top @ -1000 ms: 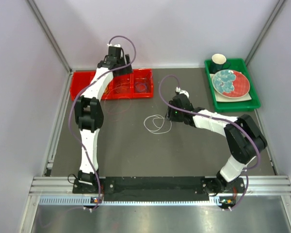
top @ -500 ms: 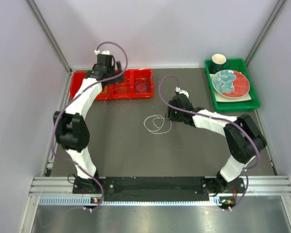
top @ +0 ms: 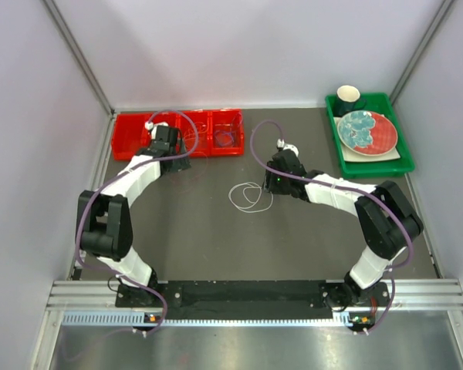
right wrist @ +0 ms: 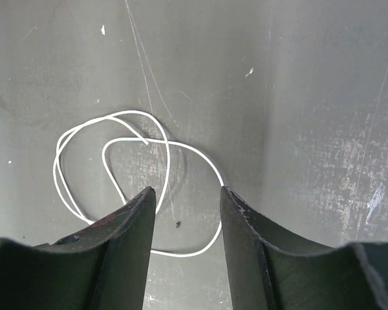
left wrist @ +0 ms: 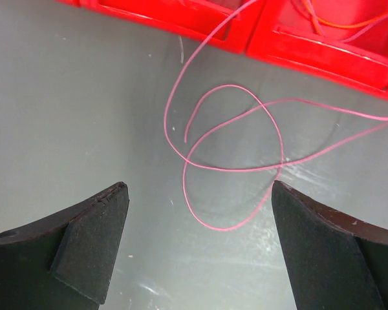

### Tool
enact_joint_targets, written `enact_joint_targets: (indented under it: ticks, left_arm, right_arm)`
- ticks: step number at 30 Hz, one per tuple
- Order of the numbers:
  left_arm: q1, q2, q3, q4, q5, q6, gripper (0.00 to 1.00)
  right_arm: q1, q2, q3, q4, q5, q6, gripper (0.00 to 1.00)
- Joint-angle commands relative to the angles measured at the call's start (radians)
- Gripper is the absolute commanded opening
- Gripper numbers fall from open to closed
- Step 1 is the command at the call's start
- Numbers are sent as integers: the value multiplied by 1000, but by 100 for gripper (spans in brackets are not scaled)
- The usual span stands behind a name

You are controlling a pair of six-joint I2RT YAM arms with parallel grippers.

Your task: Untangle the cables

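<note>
The red cable [left wrist: 233, 170] lies in loose crossed loops on the gray surface [left wrist: 64, 116], one strand running up over the rim of the red tray [left wrist: 291, 45], where an orange cable [left wrist: 349, 26] shows. The left claw [left wrist: 199, 190] hangs above the loops, spread wide, holding nothing. Well apart, mid-surface, the white cable [right wrist: 126, 112] lies coiled. The right claw [right wrist: 187, 190] hangs over its right side, narrowly parted, gripping nothing.

There are two trays: one red tray [top: 125, 132] at eleven o'clock and one green tray [top: 402, 165] at two o'clock. The green tray holds one plate [top: 367, 131] and one cup [top: 349, 97]. Four thin cables show: one white cable [right wrist: 57, 171] at the centre, one pink cable [left wrist: 223, 229] toward eleven o'clock, and one orange cable [left wrist: 339, 27] and one purple cable [top: 228, 139] in the red tray. There are two robot arms: one left arm [top: 139, 176] and one right arm [top: 332, 193].
</note>
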Motion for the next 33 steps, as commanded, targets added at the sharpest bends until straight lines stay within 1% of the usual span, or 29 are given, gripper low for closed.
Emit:
enact_joint_targets:
  ticks: [1,4,8,13,16,19,21,27,29,32,33]
  left_arm:
    - [6,23,5,121,-59,15,94]
    - [6,71,30,127,-83,62,94]
    - [6,129,28,179,-51,98,95]
    - [6,150,5,259,-33,127,96]
    - [6,152,-13,309,2,134,96]
    - [6,178,5,311,41,133,96]
    - [6,196,31,284,42,124,96]
    - [6,258,70,291,44,124,94]
    - [6,265,74,302,50,121,93]
    - [6,279,93,307,45,119,86]
    - [6,287,111,297,42,118,77]
  right_arm:
    - [12,-3,44,10,13,-12,44]
    - [12,0,48,8,10,-15,44]
    - [12,6,54,4,11,-15,44]
    - [14,14,60,-3,10,-18,45]
    - [17,23,72,-12,13,-19,44]
    - [18,26,78,-15,22,-21,45]
    - [20,26,78,-15,22,-24,44]
    - [20,27,78,-15,25,-22,44]
    - [20,27,80,-15,23,-22,44]
    - [21,29,81,-16,23,-22,44]
    - [21,31,81,-15,23,-22,44]
